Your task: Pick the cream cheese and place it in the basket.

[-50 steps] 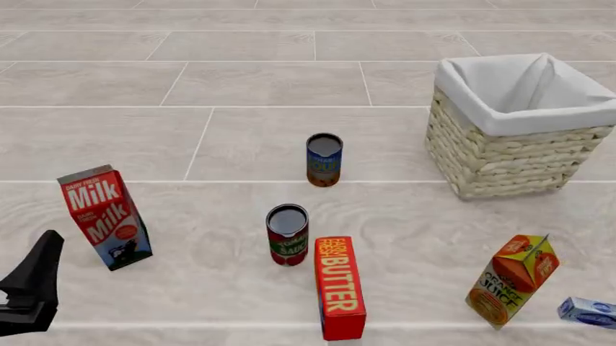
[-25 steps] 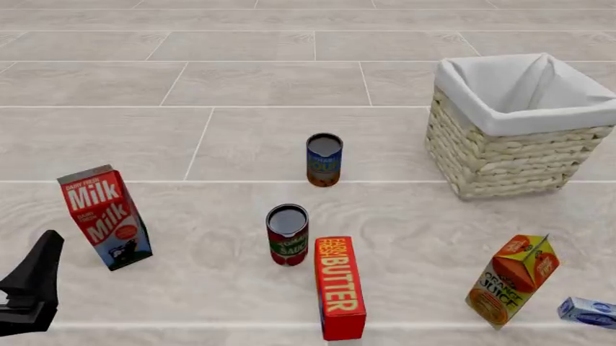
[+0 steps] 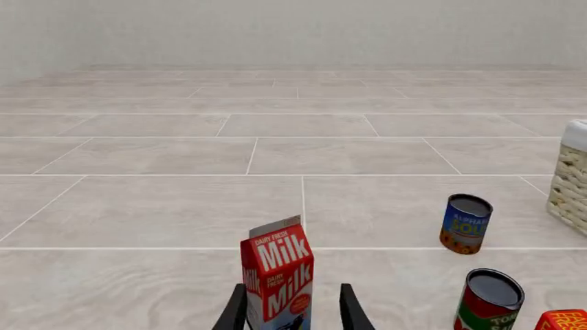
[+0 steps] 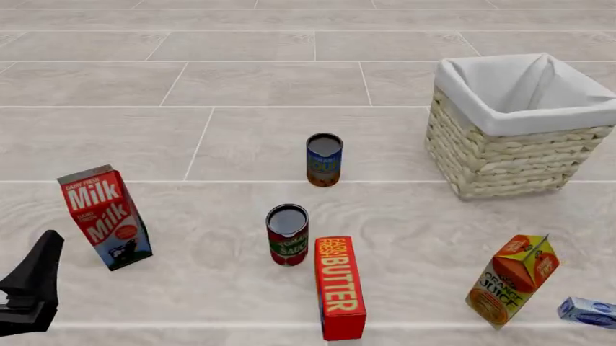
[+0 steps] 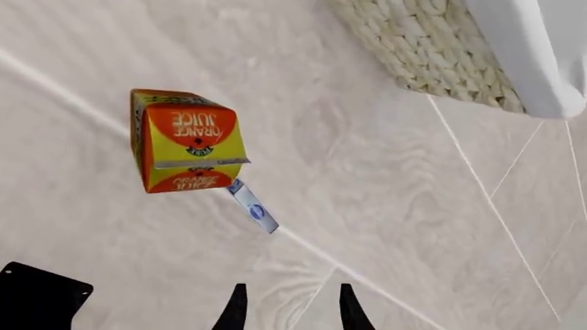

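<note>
One small, seemingly pale-blue cream cheese (image 4: 587, 312) box lies flat, half cropped.

- cream cheese (image 4: 587, 312): pale blue and white
- basket (image 4: 500, 162): cream wicker, white lining
- milk carton (image 4: 104, 216): red, white lettering
- butter box (image 4: 340, 287): red-orange
- juice carton (image 4: 511, 280): orange and yellow

**No change recorded over the interval**

Inspection of the front view against the two earlier pictures found no displacement of any kind. The left gripper (image 4: 29, 288) occupied the same spot beside the milk carton (image 4: 104, 216), and the cream cheese (image 4: 588, 312) lay as before, just beside the orange juice carton (image 4: 512, 280). No item had shifted, tipped or turned.
</note>
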